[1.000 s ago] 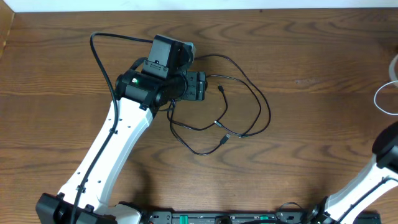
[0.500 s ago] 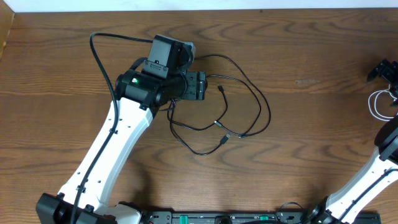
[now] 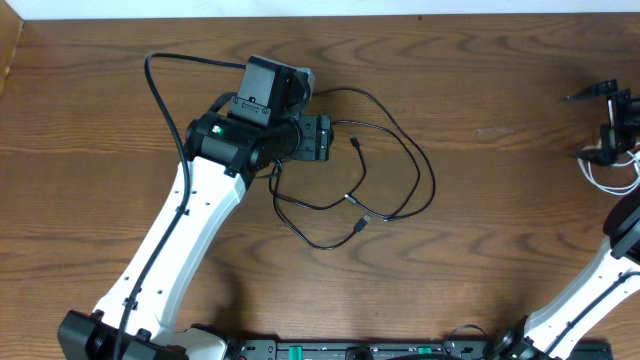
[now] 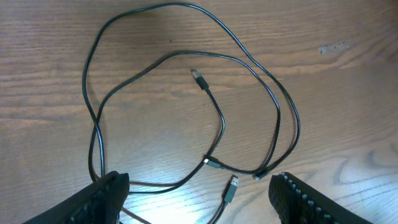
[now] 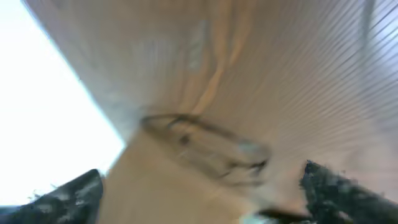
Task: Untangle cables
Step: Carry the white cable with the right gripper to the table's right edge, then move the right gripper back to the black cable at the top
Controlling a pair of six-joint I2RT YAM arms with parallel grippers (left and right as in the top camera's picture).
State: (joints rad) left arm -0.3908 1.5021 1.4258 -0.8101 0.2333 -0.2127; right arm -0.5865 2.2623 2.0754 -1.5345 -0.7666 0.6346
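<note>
Black cables [image 3: 395,165] lie in loose overlapping loops on the wooden table, just right of my left gripper [image 3: 324,138]. In the left wrist view the same black cables [image 4: 214,115] spread ahead of my left gripper [image 4: 199,199]. It is open, and one small plug end [image 4: 230,190] lies on the table between its fingers. A white cable [image 3: 603,178] lies at the right edge. My right gripper [image 3: 598,125] hovers just above it, open. The right wrist view is blurred, showing spread fingers [image 5: 68,196] with nothing between them.
The left arm's thick black wire [image 3: 155,80] arcs over the table at the upper left. A white wall strip [image 3: 300,8] runs along the table's far edge. The right arm's white link [image 3: 590,290] rises from the lower right corner.
My right gripper has come into view at the right edge, and its jaws have spread. The white cable has dropped lower on the table. Left arm and black cables have not moved.
</note>
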